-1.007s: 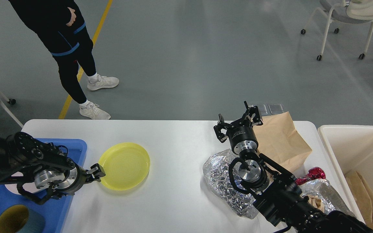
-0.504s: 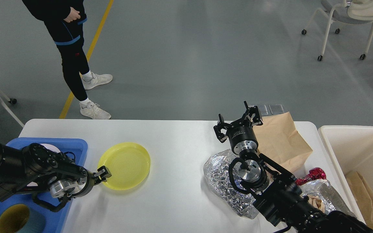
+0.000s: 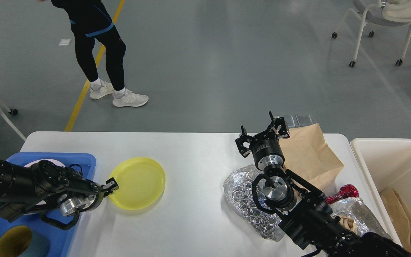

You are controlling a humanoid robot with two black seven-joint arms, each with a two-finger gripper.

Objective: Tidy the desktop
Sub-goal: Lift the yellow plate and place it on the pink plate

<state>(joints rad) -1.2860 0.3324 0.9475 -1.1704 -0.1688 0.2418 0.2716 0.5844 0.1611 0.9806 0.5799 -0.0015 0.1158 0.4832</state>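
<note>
The white desktop (image 3: 194,150) fills the lower part of the head view. A yellow plate (image 3: 137,182) lies on it left of centre. My left gripper (image 3: 110,187) is at the plate's left rim and touches or nearly touches it. Its fingers look dark and small, so I cannot tell whether they grip. My right gripper (image 3: 262,135) is open and empty, raised over the desktop, next to a brown paper bag (image 3: 309,157). A crumpled silver foil bag (image 3: 243,196) lies under the right arm.
A blue tray (image 3: 84,160) at the left holds a white dish and a yellow-lined mug (image 3: 16,242). A red wrapper (image 3: 346,192) and a second foil bag (image 3: 355,210) lie at the right. A cream bin (image 3: 387,146) holds a paper bag. A person (image 3: 98,46) walks behind the table.
My left arm has dropped lower and its gripper has slid right to the yellow plate's rim. The plate and the right arm have not moved. The person has stepped to the right.
</note>
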